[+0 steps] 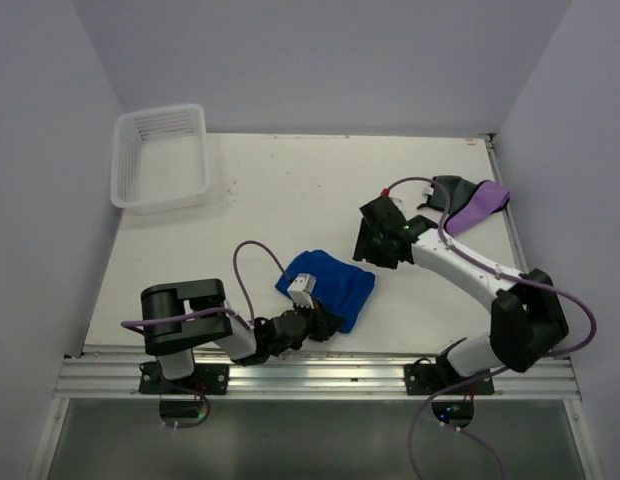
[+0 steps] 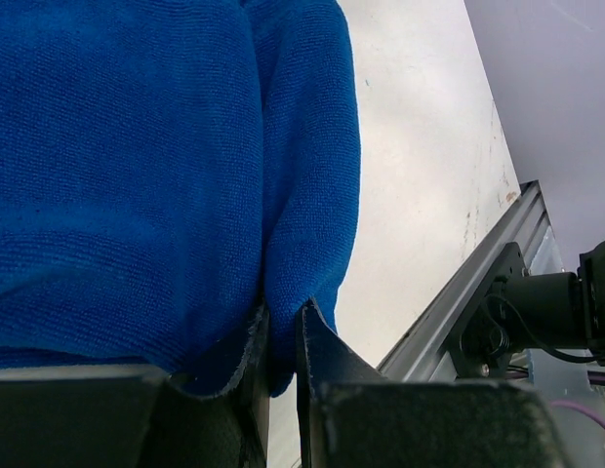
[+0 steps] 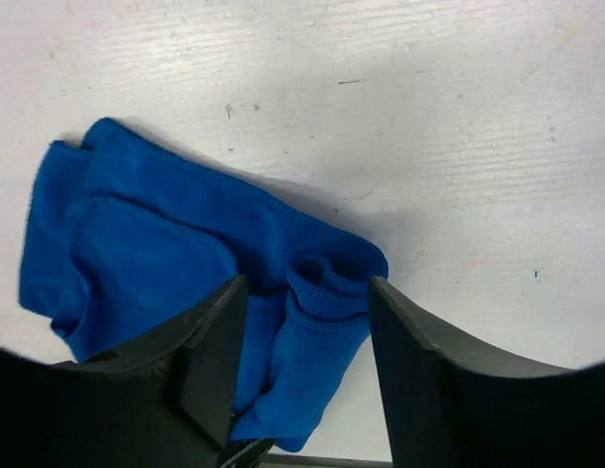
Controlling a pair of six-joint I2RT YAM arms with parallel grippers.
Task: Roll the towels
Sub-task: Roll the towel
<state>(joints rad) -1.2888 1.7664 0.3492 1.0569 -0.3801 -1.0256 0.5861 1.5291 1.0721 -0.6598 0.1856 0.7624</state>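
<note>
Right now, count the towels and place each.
3: blue towel front centre, pinched by the left gripper; purple towel and dark grey towel bunched together far right. None seems hidden.

I look down on the whole table (image 1: 290, 190) from behind; both wrist views, close in, share the blue towel (image 3: 185, 234).
</note>
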